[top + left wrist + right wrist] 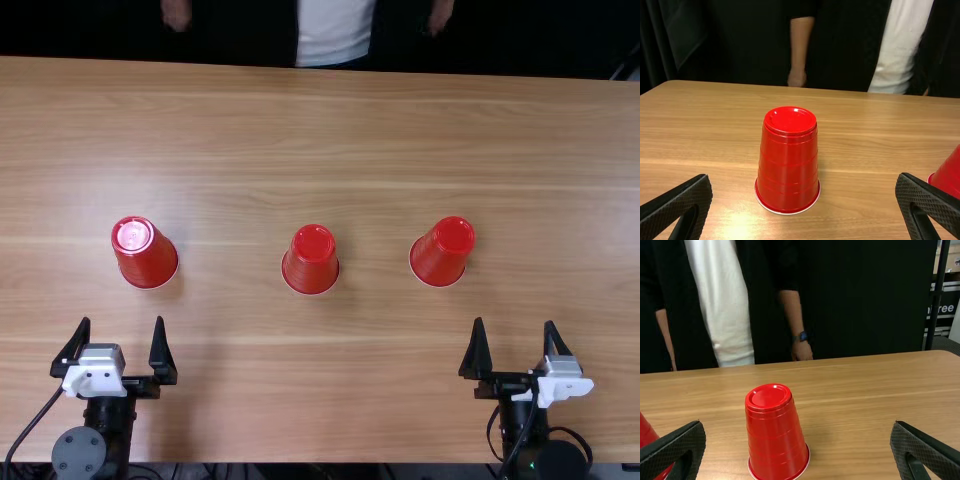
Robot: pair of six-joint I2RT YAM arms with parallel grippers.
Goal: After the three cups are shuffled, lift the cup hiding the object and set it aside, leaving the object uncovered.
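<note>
Three red cups stand upside down in a row across the table's middle: the left cup (143,254), the middle cup (311,259) and the right cup (442,252). No ball is visible. My left gripper (118,345) rests open near the front edge, just short of the left cup (787,160), which stands ahead of its fingers (680,205). My right gripper (513,347) is also open near the front edge, a little right of the right cup (775,433). The middle cup's edge (949,172) (647,436) peeks in at the side of both wrist views.
The wooden table (320,140) stretches bare beyond the cups to its far edge. A person stands behind that far edge, hands hanging down off the table, touching nothing.
</note>
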